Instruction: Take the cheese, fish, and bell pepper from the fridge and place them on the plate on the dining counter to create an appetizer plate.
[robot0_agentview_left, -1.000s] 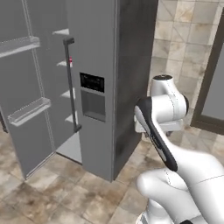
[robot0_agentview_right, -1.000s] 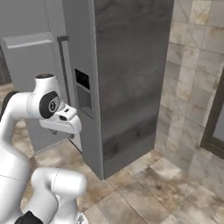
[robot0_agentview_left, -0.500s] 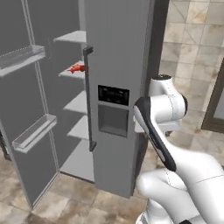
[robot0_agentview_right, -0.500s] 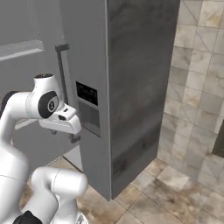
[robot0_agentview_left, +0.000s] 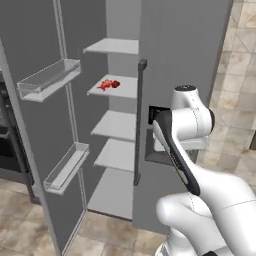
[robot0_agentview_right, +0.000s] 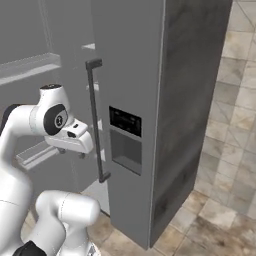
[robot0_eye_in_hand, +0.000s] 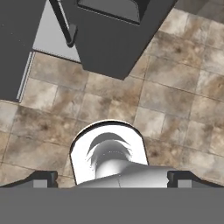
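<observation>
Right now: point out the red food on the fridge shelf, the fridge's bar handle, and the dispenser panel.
red food (robot0_agentview_left: 109, 84), left base view, middle of the cluster.
bar handle (robot0_agentview_right: 94, 120), right base view, mid-bar.
dispenser panel (robot0_agentview_right: 125, 121), right base view, black upper face.

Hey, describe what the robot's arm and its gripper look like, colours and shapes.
The white robot arm has glossy, rounded, bulbous segments with a dark band running along one link and a dark round joint cap with a small marking. The two-finger gripper shows two small dark, blocky finger tips. No cables are visible.
</observation>
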